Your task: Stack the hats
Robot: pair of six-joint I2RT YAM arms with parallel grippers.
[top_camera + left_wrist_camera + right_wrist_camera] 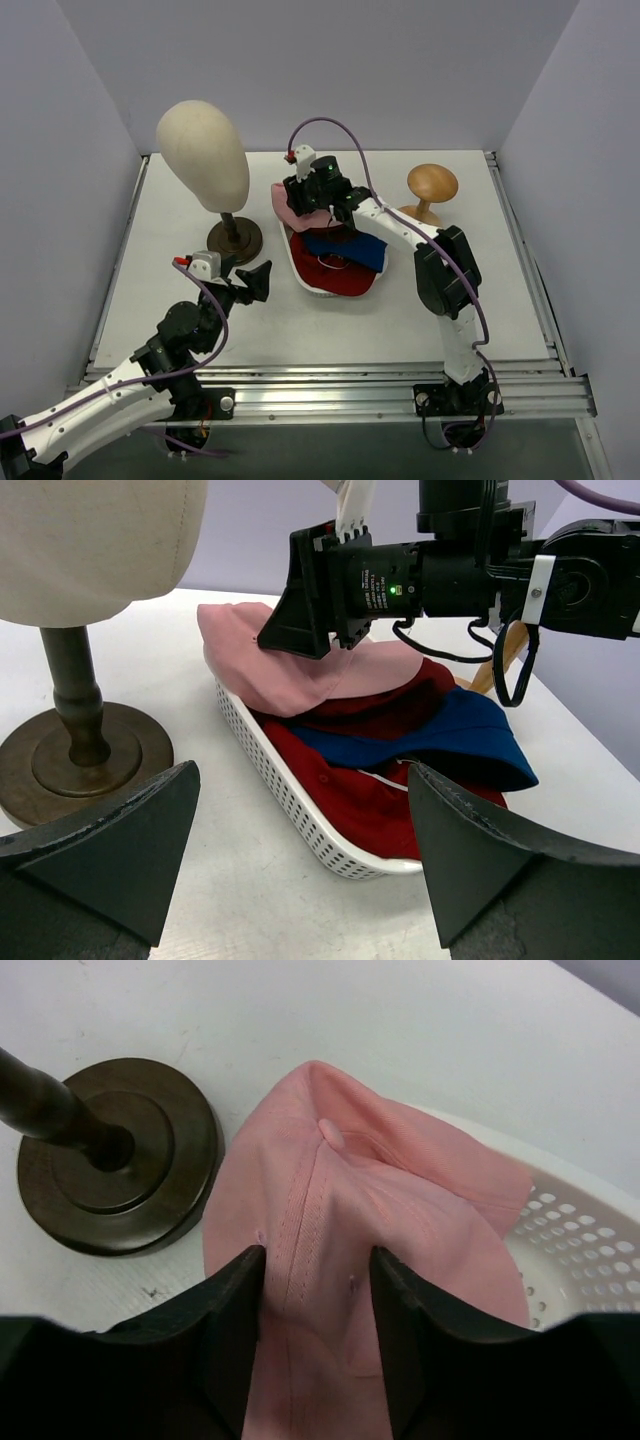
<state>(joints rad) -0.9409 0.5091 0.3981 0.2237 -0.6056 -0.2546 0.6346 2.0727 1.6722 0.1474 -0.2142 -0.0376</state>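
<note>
Left arm [120, 385]: folded low at the near left, wrist aimed toward mid-table.
Left gripper [258, 281]: jaws spread wide, holding nothing.
Right arm [447, 270]: reaching forward and leftward, wrist tipped down.
Right gripper [317, 1260]: jaws half drawn in, closing on a fold of the pink peaked cap [400, 1200].

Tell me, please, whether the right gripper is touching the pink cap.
Touching: the right wrist view shows the right gripper closing on the pink cap.

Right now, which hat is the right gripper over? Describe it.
Right of the cream mannequin head sits a white basket of hats. The pink cap tops its far end, the only pale one among red and blue.
</note>
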